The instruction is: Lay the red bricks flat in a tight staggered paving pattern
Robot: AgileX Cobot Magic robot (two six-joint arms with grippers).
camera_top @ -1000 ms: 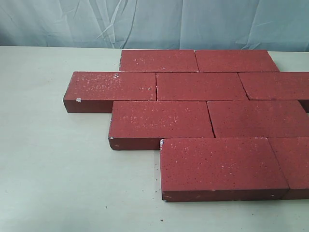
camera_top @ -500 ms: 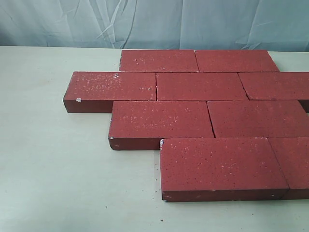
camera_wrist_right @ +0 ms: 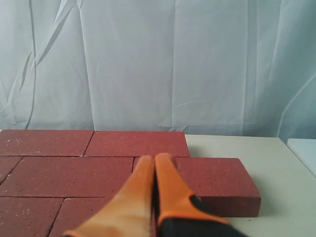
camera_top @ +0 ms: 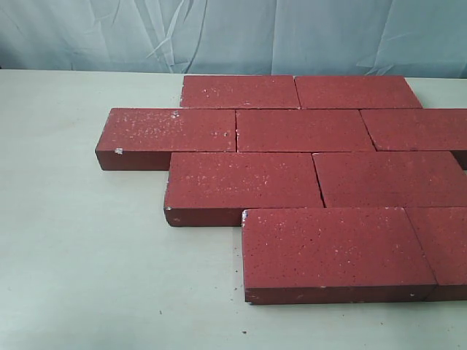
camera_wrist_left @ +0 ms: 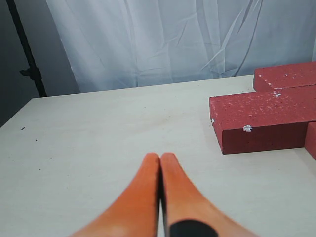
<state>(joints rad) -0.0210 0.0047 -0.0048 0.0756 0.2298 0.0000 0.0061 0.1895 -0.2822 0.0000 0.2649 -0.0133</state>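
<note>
Nine red bricks point(camera_top: 244, 179) flat, staggered, touching on table point(camera_top: 73, 255); left claw point(camera_wrist_left: 160, 157) pressed together, right claw point(camera_wrist_right: 154, 159) likewise.

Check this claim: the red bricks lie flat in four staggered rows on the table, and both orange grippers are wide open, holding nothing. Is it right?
Wrong in one point: both grippers are shut, not open. The left wrist view shows the left gripper closed over the table; the right wrist view shows the right gripper closed by the red bricks. The rest stands.
</note>
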